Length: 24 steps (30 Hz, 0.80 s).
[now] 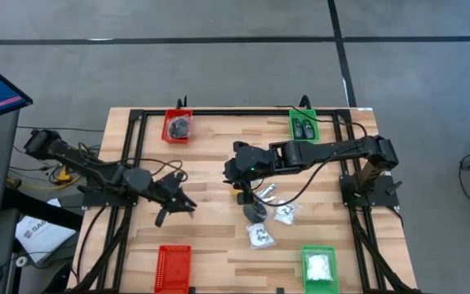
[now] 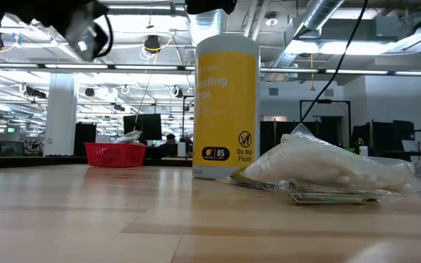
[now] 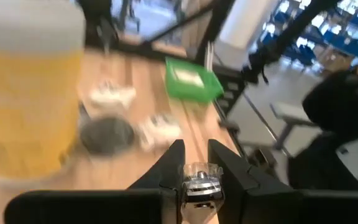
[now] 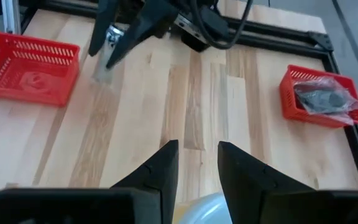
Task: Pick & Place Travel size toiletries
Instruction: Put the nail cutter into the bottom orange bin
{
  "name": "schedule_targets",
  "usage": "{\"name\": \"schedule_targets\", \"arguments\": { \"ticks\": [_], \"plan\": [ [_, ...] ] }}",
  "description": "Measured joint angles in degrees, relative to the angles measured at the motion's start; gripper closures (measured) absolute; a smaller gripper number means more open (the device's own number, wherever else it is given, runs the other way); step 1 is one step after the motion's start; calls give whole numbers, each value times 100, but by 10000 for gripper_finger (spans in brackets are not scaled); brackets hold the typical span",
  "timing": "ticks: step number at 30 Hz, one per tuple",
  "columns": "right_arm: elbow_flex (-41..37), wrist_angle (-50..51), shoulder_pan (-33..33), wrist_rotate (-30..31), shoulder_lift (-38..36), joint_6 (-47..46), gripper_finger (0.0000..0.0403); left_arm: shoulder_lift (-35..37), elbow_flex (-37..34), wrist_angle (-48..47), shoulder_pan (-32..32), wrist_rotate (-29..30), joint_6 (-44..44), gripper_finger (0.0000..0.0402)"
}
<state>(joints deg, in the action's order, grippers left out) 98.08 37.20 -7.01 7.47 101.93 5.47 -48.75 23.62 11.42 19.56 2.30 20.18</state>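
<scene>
Two risks are seen: the left gripper [image 3: 196, 163] is pinched on a thin silvery bit [image 3: 199, 186] at the table's left middle, so it could slip before the near red tray [image 1: 173, 267] is reached. The right gripper [image 4: 196, 163], fingers spread, is poised over the yellow jar [image 2: 226, 102], which could be toppled onto the clear packets [image 1: 261, 236] lying just beside and nearer.

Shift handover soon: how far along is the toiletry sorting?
Done: a black piece sits in one red tray, dark bottles in one green tray, white packets in the other green tray. In hand: the left claw grips a small silvery item. Left: loose packets and a black round piece beside the yellow jar, which stands under the right claw.
</scene>
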Motion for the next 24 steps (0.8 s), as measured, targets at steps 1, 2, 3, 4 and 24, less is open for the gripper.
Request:
{"name": "schedule_targets", "arguments": {
  "ticks": [1,2,3,4,24],
  "plan": [
    [0,48,-18,5,0,-9,300,0,0,-165,64,-15,144,359],
    [0,91,-42,3,0,-48,300,0,0,-331,135,-25,266,359],
    [0,128,-56,2,0,-101,300,0,0,-489,215,-38,394,359],
    [0,165,-77,-3,0,-158,300,0,0,-642,294,-46,501,359],
    [-2,642,-155,-1,0,-406,300,-1562,0,-324,1618,-255,1177,357]
  ]
}}
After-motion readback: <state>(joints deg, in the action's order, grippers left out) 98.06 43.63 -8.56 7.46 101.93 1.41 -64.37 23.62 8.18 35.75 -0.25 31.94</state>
